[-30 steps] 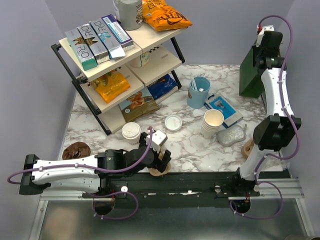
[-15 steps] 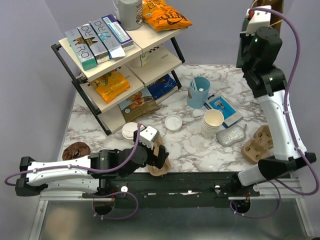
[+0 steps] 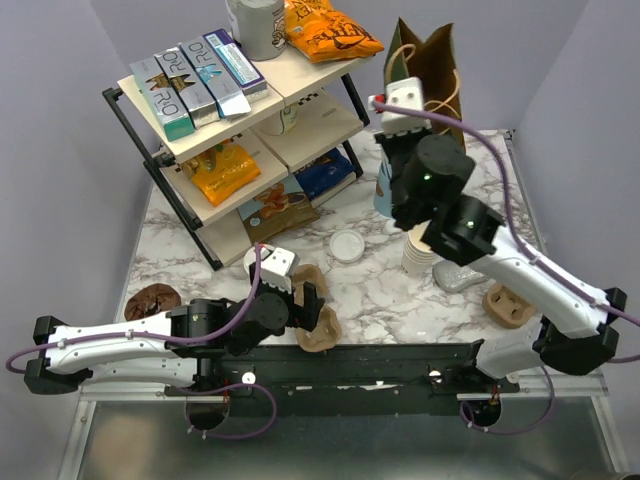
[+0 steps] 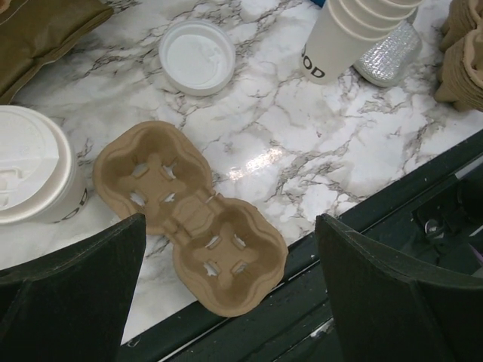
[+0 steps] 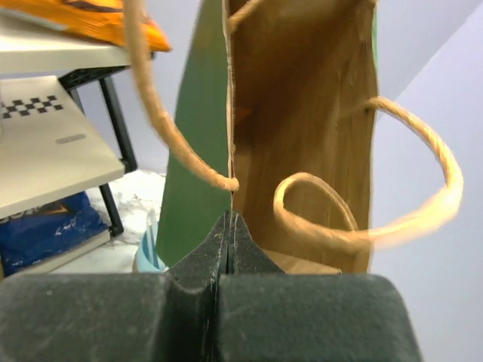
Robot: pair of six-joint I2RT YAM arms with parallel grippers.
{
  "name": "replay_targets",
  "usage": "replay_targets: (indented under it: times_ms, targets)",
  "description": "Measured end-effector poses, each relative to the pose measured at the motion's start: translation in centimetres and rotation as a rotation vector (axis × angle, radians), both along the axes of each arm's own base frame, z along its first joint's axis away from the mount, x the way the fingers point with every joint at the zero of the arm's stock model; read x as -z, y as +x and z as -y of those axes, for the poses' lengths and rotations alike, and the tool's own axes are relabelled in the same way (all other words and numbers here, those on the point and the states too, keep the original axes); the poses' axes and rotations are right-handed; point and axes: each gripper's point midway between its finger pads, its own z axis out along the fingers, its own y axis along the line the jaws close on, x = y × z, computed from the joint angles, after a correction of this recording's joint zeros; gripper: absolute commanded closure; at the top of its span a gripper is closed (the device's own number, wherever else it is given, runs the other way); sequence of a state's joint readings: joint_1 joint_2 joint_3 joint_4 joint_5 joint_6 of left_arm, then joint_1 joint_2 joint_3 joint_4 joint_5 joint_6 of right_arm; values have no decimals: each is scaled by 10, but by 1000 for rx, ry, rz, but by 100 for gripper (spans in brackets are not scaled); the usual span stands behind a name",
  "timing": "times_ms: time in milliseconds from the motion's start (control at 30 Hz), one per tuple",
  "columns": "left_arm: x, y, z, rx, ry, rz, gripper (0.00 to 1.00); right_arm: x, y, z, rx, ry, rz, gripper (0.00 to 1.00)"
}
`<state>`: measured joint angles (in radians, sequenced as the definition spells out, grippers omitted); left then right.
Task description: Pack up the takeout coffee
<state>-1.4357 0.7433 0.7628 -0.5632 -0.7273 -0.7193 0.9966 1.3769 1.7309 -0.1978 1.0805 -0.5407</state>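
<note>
The takeout coffee [image 4: 30,177], a cream cup with a white lid, stands at the left of the left wrist view; from above its lid [image 3: 256,262] shows beside my left wrist. My left gripper [image 4: 234,302] hangs open above a brown two-cup pulp carrier [image 4: 189,219] lying at the table's near edge [image 3: 320,332], touching nothing. My right gripper [image 5: 230,226] is shut on the top edge of a paper bag [image 5: 302,113], green outside and brown inside. The bag [image 3: 428,65] hangs in the air at the back centre.
A shelf rack [image 3: 240,130] with snacks fills the back left. On the marble are a loose white lid [image 3: 347,245], a stack of lidless cups [image 3: 420,255], a silver pouch [image 3: 462,272], a blue cup [image 5: 147,253], more carriers [image 3: 508,305] and a cookie [image 3: 152,300].
My right arm swung from the far right toward the back centre, carrying the bag off the table. My left gripper drew back slightly to the left, staying open over the carrier.
</note>
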Motion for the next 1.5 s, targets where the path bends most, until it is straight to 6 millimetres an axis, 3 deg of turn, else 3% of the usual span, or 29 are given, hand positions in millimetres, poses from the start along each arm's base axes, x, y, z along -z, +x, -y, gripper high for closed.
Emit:
replay_targets:
  times_ms: [100,200,367,533,833,933,1167,1233,1333,1500]
  targets:
    - [2,0,-6,-24,6,-15,1,8,-7,-26,15,-65,10,99]
    - [2,0,-11,-39,-3,-26,1,6,-15,-38,39,-90,24,99]
    - [-1,-1,-18,-59,-38,-42,1,-5,-32,-22,130,-18,43,99]
    - [-6,-2,-25,-70,-68,-50,1,15,-42,-6,222,1,24,99]
    - [-23,-2,-25,-65,-109,-42,1,25,-33,-38,280,-391,-89,99]
    - [-20,-2,-24,-63,-90,-41,1,16,-32,-29,295,-405,-90,99]
    - [-18,0,-17,-47,-33,-26,1,1,-31,12,293,-424,-15,99]
    - [-17,0,-15,-39,-19,-21,1,-17,-25,12,212,-452,13,99]
    - [-14,0,-13,-29,9,-15,1,-59,-14,11,42,-346,82,99]
    - [-14,-1,-10,-4,30,-7,1,-93,-31,31,-156,-164,93,99]
